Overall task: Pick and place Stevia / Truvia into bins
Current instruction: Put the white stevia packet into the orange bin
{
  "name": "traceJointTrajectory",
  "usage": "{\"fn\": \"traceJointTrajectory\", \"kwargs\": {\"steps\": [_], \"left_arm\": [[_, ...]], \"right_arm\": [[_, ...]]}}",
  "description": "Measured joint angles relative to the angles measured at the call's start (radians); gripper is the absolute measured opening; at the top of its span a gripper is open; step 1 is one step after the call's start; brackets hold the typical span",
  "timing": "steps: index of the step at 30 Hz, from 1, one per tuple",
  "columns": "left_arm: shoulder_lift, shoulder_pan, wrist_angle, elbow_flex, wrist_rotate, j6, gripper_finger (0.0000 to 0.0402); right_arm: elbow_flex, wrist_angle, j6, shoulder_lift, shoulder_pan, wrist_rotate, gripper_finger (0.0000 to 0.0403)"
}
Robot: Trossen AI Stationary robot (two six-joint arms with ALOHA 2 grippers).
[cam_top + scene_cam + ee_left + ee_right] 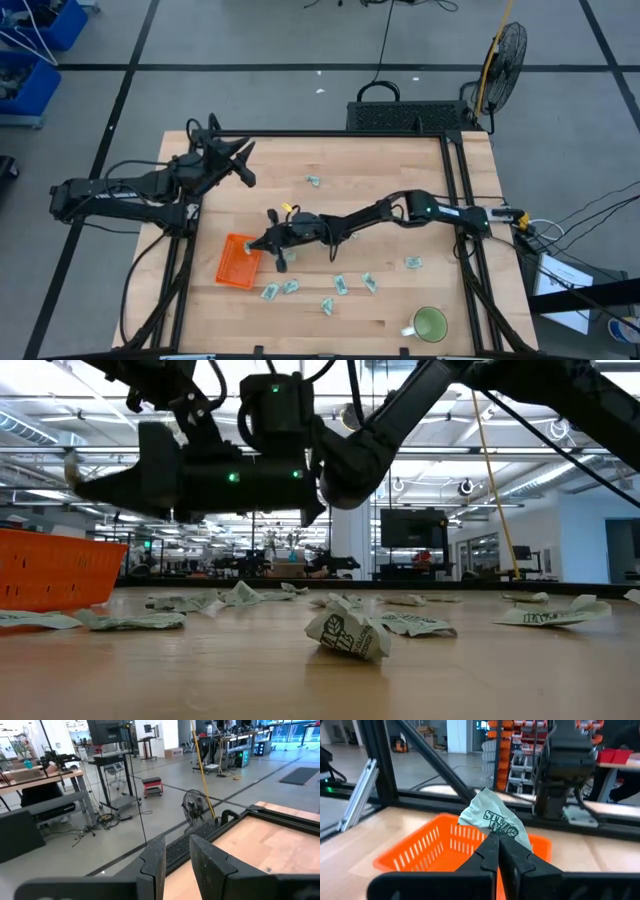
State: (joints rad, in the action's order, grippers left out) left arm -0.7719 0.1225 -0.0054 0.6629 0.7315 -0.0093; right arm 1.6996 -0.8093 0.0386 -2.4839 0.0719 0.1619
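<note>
Crumpled packet (347, 635) seen nearest; Stevia packet (492, 822) pinched in closed right claw (496, 840) above orange tray (427, 851); about ten left on desk (400, 180); left claw (175, 865) parked narrowly parted at far-left corner.

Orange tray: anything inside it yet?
No packets visible inside the orange tray. The right claw, shut on a Stevia packet, hangs over its right rim and hides part of the floor, so that patch is unconfirmed.

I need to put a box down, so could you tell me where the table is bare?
Bare: the far right stretch behind the right arm, and the near left corner beside the tray. Crowded: the near middle, with packets from the tray to the mug.
</note>
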Motion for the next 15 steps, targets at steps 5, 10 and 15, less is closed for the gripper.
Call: {"fn": "traceJointTrajectory", "kwargs": {"steps": [5,10,15], "left_arm": [[0.000,0.000,0.000,0.000,-0.006,0.000,0.0093],[0.000,0.000,-0.001,0.000,-0.008,-0.002,0.0093],[0.000,0.001,-0.003,0.000,-0.024,-0.016,0.0093]], "right_arm": [[0.003,0.027,0.000,-0.004,0.000,-0.002,0.0006],[0.003,0.058,0.001,-0.004,0.000,-0.002,0.0041],[0.003,0.055,0.025,-0.004,-0.001,-0.002,0.0085]]}}
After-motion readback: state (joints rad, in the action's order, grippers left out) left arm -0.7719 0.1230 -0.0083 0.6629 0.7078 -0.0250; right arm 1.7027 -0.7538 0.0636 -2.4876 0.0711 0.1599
